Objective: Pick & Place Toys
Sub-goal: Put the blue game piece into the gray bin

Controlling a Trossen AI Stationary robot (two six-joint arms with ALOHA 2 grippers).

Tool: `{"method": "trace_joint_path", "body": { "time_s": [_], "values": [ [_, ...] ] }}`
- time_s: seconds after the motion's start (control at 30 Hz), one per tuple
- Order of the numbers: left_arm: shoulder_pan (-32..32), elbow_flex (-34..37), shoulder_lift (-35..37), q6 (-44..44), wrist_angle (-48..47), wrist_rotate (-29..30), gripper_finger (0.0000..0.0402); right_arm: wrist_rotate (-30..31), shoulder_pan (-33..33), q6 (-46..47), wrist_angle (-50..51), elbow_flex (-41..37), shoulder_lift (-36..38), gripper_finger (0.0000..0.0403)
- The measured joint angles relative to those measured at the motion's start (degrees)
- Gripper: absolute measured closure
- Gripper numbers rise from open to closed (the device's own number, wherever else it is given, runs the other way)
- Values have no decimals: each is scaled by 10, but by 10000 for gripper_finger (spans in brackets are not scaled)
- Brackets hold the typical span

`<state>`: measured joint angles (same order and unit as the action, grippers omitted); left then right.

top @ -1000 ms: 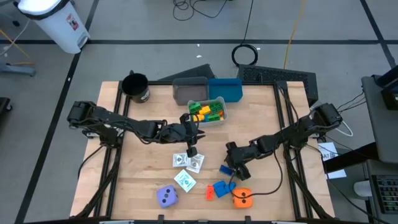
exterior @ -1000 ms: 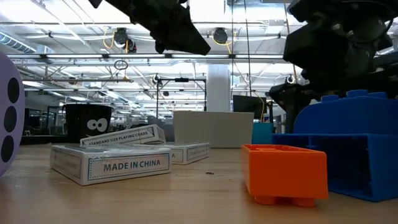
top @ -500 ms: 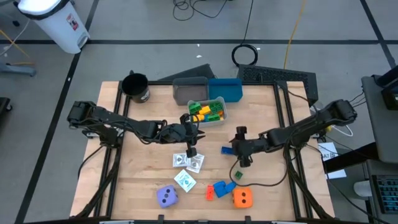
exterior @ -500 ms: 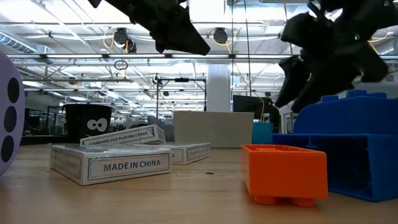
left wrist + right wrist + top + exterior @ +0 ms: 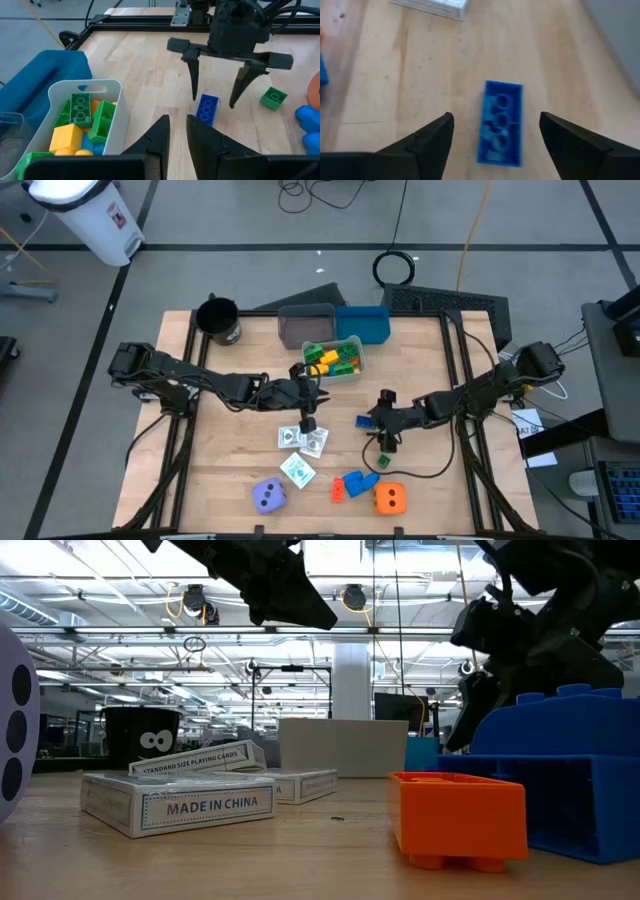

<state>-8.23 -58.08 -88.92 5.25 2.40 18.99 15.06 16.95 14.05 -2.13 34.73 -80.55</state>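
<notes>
Right gripper [image 5: 217, 102]: my jaws wide open, empty, poised over blue block [image 5: 501, 122] lying flat on counter [image 5: 230, 460] mid-right. Left gripper [image 5: 309, 423]: my jaws nearly closed, empty, above cards [image 5: 303, 439], beside bin [image 5: 107, 117] of blocks.

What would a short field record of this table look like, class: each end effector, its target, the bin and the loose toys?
right end effector: open, above a blue brick, not touching
left end effector: slightly open, empty, beside the bin
bin: holds green, yellow, orange bricks
cards: on table, mid front
purple die: front left
orange die: front right
green brick: loose beside the blue brick
</notes>
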Motion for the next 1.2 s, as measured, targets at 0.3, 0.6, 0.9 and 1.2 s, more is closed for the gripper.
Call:
{"method": "trace_joint_path", "body": {
  "time_s": [0.3, 0.6, 0.9, 1.2],
  "values": [
    [0, 0, 0, -2, 5, 0, 330, -3, -9, 3, -6, -15, -50, 92],
    [0, 0, 0, -2, 4, 0, 330, -45, -24, 3, -34, -16, -52, 151],
    [0, 0, 0, -3, 3, 0, 330, -64, -50, 3, -36, -16, -49, 262],
    [0, 0, 0, -6, 4, 0, 330, -61, -100, -40, -73, -16, 42, 260]
  ]
}}
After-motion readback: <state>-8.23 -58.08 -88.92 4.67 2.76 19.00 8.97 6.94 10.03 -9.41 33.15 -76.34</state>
